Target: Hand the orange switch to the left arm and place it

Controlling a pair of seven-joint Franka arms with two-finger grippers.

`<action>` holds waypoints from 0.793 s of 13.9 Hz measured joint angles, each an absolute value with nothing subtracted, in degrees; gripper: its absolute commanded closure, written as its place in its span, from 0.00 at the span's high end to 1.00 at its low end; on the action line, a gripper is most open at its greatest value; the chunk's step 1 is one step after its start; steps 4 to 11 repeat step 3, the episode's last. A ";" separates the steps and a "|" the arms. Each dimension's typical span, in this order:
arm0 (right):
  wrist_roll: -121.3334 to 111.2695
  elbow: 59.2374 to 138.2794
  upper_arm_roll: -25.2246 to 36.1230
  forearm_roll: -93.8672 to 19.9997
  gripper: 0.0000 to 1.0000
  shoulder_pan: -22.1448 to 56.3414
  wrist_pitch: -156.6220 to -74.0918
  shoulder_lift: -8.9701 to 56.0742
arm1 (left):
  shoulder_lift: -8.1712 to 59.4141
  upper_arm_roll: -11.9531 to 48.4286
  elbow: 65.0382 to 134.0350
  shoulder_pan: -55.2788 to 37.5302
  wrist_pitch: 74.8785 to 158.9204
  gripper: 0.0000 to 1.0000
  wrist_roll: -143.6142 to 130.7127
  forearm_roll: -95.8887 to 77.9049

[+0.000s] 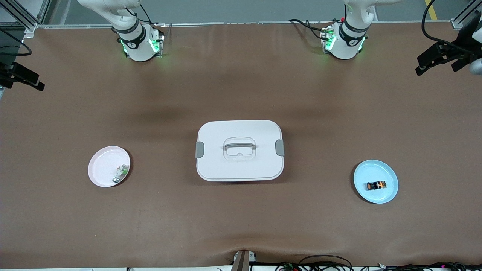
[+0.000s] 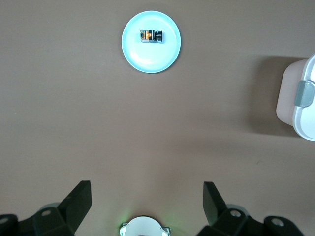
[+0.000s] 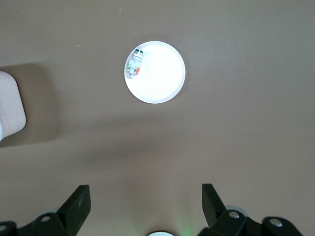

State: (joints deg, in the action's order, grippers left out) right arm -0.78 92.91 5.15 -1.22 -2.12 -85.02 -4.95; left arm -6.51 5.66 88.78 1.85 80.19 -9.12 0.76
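The orange switch [image 1: 376, 185] lies on its side on the blue plate [image 1: 388, 195] toward the left arm's end of the table. It also shows in the left wrist view [image 2: 150, 36]. The white box [image 1: 239, 165] stands shut in the middle of the table, its grey latch in the left wrist view [image 2: 304, 93]. My left gripper [image 2: 146, 199] is open and empty, high over the bare table near its base. My right gripper [image 3: 146, 199] is open and empty, high over the table near its own base. Both hands are at the side edges of the front view.
A pink plate [image 1: 103, 167] holds a small green-and-white part [image 1: 120, 174] toward the right arm's end; the part also shows in the right wrist view [image 3: 134, 64]. The arm bases [image 1: 141, 43] [image 1: 344, 41] stand along the table's top edge. My black grippers hang over both table ends.
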 measured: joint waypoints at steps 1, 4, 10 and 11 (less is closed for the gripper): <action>-0.78 92.62 5.15 -1.22 1.00 -2.12 -85.02 -4.76 | -6.51 5.66 88.78 1.85 80.06 1.00 -9.12 0.80; -0.78 92.24 5.13 -1.22 1.00 -2.12 -85.02 -4.51 | -6.51 5.68 88.78 1.85 79.90 1.00 -9.12 0.80; -0.78 92.24 5.13 -1.22 1.00 -2.12 -85.02 -4.51 | -6.51 5.68 88.78 1.85 79.90 1.00 -9.12 0.80; -0.78 92.24 5.13 -1.22 1.00 -2.12 -85.02 -4.51 | -6.51 5.68 88.78 1.85 79.90 1.00 -9.12 0.80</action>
